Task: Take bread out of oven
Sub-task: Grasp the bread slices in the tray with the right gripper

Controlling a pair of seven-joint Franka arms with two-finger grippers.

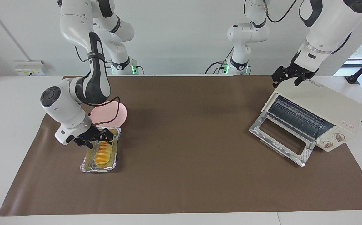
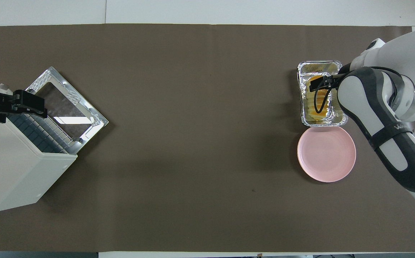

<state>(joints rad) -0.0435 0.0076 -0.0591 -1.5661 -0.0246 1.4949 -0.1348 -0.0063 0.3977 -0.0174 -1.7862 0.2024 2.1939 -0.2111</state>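
Note:
The bread (image 1: pixel 102 154) (image 2: pixel 318 109), a ridged golden loaf, lies in a crinkled foil tray (image 1: pixel 88 165) (image 2: pixel 318 65) on the mat at the right arm's end of the table. My right gripper (image 1: pixel 106 137) (image 2: pixel 316 85) hangs open just over the loaf, holding nothing. The cream oven (image 1: pixel 324 106) (image 2: pixel 10 172) stands at the left arm's end, its glass door (image 1: pixel 280 137) (image 2: pixel 67 104) folded down and the wire rack bare. My left gripper (image 1: pixel 286 82) (image 2: pixel 42 107) waits open over the oven's top edge.
A pink plate (image 1: pixel 121 114) (image 2: pixel 326 154) lies beside the tray, nearer to the robots. A brown mat (image 1: pixel 184 125) covers the table between the tray and the oven. The right arm's cable hangs over the tray.

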